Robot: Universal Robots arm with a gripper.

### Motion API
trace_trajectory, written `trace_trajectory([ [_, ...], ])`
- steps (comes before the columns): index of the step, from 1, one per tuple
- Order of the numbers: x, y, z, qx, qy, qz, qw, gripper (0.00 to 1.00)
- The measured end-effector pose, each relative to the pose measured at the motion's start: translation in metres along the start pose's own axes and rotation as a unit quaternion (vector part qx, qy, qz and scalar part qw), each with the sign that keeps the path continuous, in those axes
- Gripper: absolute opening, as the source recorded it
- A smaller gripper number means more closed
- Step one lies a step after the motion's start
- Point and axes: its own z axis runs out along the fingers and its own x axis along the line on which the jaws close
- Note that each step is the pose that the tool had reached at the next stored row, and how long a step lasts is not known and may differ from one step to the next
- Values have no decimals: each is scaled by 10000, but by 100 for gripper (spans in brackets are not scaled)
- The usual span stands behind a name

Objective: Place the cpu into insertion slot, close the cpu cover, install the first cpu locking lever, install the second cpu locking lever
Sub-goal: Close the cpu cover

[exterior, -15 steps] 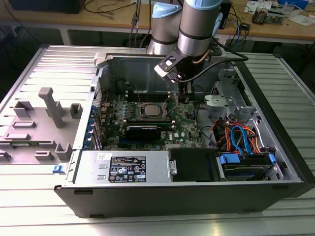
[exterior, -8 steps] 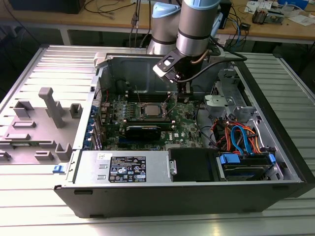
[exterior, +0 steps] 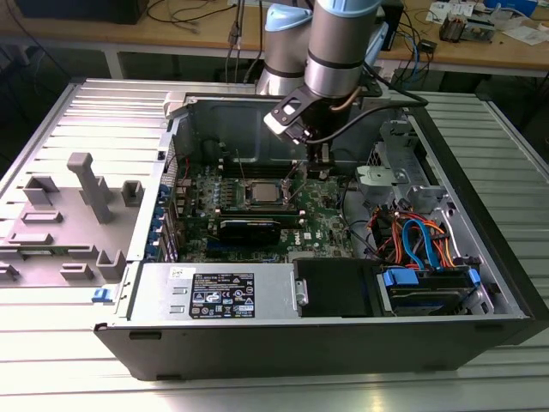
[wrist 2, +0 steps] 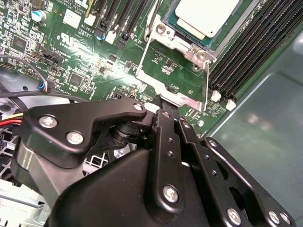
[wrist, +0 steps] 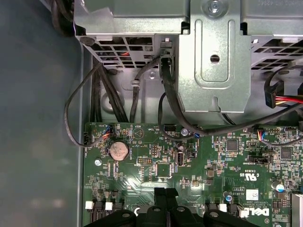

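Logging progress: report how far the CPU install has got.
Done: the cpu sits in the insertion slot. In hand: the gripper is at the outer edge of the cpu cover, which is swung open off the socket. Left: closing it and both locking steps.

The exterior view looks down from high outside the open computer case (exterior: 343, 330), far enough back to take in the whole case on the ribbed counter (exterior: 77, 369), with the green board (exterior: 322, 225) near mid-frame and the arm (exterior: 343, 43) hanging over it; the second wrist view rides just behind the pincer (wrist 2: 163, 100), very near the board, facing down along the black links toward the square socket (wrist 2: 203, 21); the first wrist view, also close, faces across the board's edge toward a metal cage (wrist: 213, 61) beside the board; both wrist views share the board and the pincer's links; the exterior view takes in socket, cage and board together.
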Motion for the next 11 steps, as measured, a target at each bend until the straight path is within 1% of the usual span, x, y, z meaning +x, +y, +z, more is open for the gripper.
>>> trace_trajectory([
  [11, 1, -33, 0, 0, 0, 0, 10000, 11],
])
